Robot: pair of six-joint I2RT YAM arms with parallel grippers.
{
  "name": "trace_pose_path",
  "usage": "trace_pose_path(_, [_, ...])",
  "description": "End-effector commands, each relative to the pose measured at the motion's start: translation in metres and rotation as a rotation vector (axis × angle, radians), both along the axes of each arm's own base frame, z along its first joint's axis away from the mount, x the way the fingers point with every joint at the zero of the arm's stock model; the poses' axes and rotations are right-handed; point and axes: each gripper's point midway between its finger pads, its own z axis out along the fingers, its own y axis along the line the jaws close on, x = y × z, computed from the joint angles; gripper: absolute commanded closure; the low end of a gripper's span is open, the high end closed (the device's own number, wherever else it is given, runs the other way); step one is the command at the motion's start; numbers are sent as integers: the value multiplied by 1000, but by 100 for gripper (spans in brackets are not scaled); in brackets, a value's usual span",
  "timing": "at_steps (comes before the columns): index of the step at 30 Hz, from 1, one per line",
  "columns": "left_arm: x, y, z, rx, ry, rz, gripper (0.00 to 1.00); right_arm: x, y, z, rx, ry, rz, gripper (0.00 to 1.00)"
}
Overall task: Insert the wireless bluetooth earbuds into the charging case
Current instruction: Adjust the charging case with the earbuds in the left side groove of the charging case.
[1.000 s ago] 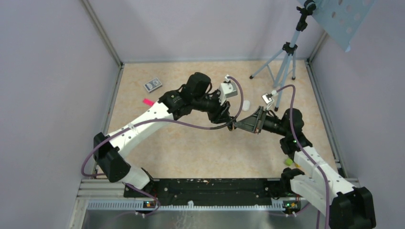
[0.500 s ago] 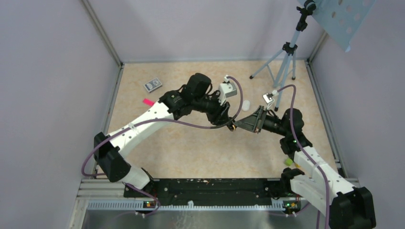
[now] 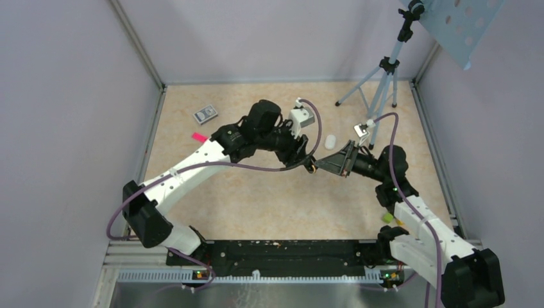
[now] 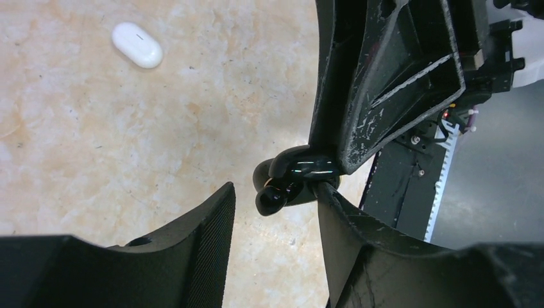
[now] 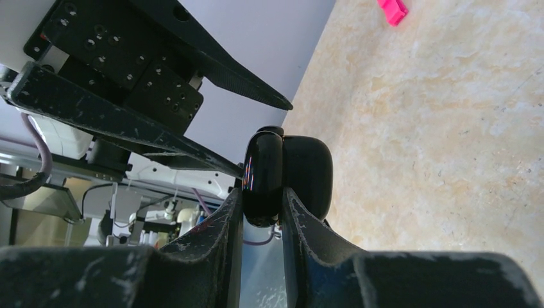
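Over the beige bench (image 3: 256, 205), the right end effector (image 5: 263, 196) stays clamped on the charging case (image 5: 298, 167); the left end effector (image 4: 276, 192) has opened wider.

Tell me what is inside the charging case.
Only the glossy black outer shells of the charging case show, pinched in the right tool. Its cavity is hidden in every view, so its contents cannot be seen.
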Motion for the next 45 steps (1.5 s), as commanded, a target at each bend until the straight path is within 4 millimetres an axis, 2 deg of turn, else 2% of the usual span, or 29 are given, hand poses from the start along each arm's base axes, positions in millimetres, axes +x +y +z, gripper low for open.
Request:
trace_pose_path(1, [6,3,41,-120,-68,74,46,5,-1,18,25,-71,-11,100])
trace_pose_path(9, [5,7,53,-157,-58,90,46,4,-1,17,27,-70,-13,100])
trace_pose_path(20, [7,13,42,-125,48,149,51,6,0,18,25,-69,-12,100])
trace_pose_path(25, [4,16,34,-148,158,117,47,7,0,19,25,-72,-7,100])
trace_pose_path(29, [-3,13,34,-162,203,82,49,7,0,17,22,-68,-7,100])
trace_pose_path(33, [-8,10,24,-144,263,58,50,7,0,18,23,-69,-8,100])
trace_pose_path(45, [-11,8,16,-140,298,52,51,7,0,15,20,-63,-10,100])
